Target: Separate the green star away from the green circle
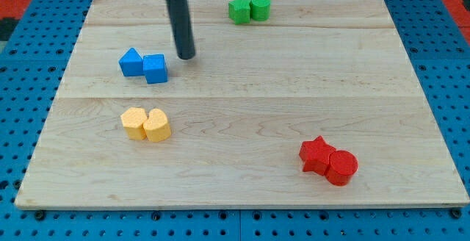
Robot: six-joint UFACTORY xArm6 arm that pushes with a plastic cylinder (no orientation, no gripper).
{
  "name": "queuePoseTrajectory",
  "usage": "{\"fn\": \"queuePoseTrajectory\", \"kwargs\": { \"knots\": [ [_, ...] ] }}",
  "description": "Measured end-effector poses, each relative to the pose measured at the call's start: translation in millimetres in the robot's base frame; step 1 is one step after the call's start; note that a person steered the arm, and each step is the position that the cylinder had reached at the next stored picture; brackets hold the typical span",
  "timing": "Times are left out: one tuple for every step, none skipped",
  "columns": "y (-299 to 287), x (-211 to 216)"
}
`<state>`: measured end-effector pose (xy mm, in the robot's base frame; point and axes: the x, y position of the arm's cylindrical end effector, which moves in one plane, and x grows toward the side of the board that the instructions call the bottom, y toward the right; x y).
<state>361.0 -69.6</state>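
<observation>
The green star and the green circle sit touching each other near the view's top, the star on the left. My tip rests on the board, below and to the left of the green star, well apart from it. It stands just to the right of and above the blue blocks.
A blue triangle-like block and a blue cube touch at the left. A yellow hexagon and a yellow heart touch at the lower left. A red star and a red cylinder touch at the lower right. All lie on the wooden board.
</observation>
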Motion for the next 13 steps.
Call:
{"fn": "queuePoseTrajectory", "kwargs": {
  "knots": [
    [-14.9, 43.0],
    [-52.6, 23.8],
    [-40.4, 7.9],
    [18.4, -50.8],
    [144.5, -64.2],
    [238.4, -103.7],
    [211.4, -168.4],
    [113.9, -152.8],
    [18.3, -162.2],
    [22.8, -154.9],
    [93.9, -149.0],
    [45.5, -100.0],
    [1.5, -119.5]
  ]
}}
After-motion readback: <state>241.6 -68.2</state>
